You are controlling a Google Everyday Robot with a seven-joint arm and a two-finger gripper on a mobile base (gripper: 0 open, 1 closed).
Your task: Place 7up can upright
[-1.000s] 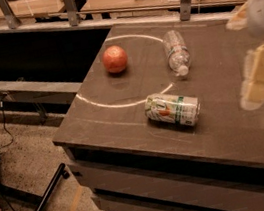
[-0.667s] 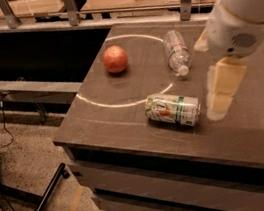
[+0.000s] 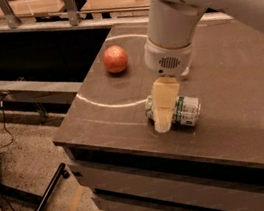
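Starting at the left, we are seeing a reddish round fruit point(image 3: 115, 58) sitting on the dark table point(image 3: 244, 108), well apart from the work. Moving right, our gripper point(image 3: 163, 118) is hanging below the white wrist, low over the front part of the table and right against the 7up can point(image 3: 187, 110), covering its left half. We are not able to tell whether the claw is open or closed on it. The can is lying on its side near the front edge. As we are judging it, the reach is still under way, while the grasp, the lift, the turn and the setting upright are all remaining.
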